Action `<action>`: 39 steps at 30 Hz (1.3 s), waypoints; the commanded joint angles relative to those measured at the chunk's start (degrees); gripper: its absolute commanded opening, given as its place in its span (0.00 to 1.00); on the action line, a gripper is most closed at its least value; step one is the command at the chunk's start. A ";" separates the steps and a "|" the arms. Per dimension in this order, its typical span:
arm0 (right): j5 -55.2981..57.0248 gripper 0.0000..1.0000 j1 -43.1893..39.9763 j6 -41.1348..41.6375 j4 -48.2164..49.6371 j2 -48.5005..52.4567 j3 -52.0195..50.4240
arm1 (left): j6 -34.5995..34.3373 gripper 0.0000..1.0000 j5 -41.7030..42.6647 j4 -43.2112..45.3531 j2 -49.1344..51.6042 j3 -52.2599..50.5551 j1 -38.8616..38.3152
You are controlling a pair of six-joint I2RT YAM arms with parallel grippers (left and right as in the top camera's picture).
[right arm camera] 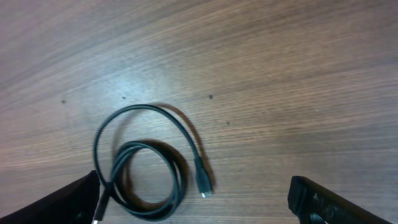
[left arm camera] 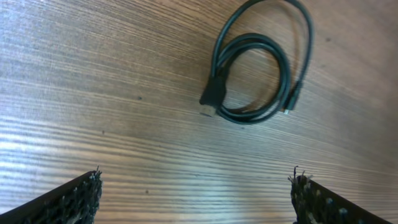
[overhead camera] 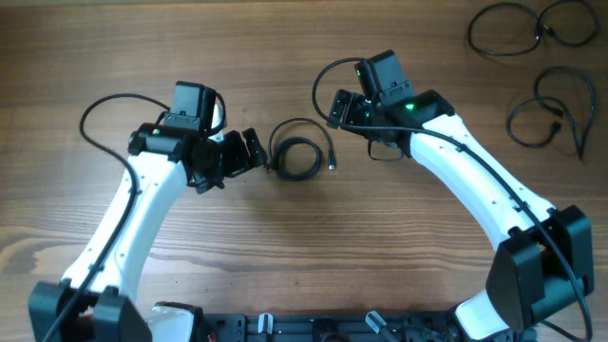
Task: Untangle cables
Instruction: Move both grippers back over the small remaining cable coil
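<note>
Thin black coiled cable (left arm camera: 213, 93) loose on brown wooden counter (overhead camera: 237, 47), left end effector (overhead camera: 255, 152) just beside it, wide open, empty, right end effector (overhead camera: 338, 106) near, spread open, empty

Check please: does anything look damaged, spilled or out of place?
Nothing stands out. A coiled cable lies flat between the open left hand and right hand; more cables lie far right.

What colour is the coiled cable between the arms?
The coiled cable is black, clearest in left wrist view.
</note>
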 commanded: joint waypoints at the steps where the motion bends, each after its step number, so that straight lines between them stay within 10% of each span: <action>1: 4.55 1.00 -1.36 -0.81 -1.64 0.66 -0.22 | 3.80 1.00 -0.50 1.18 1.31 0.42 -0.26; 26: 0.31 1.00 -6.64 -2.27 -4.42 0.70 -0.24 | -2.95 0.90 0.87 19.96 20.90 0.42 -8.52; 39: -0.02 1.00 -6.64 -2.29 -4.70 0.76 -0.26 | -2.97 0.56 -4.20 20.22 21.00 0.42 -9.31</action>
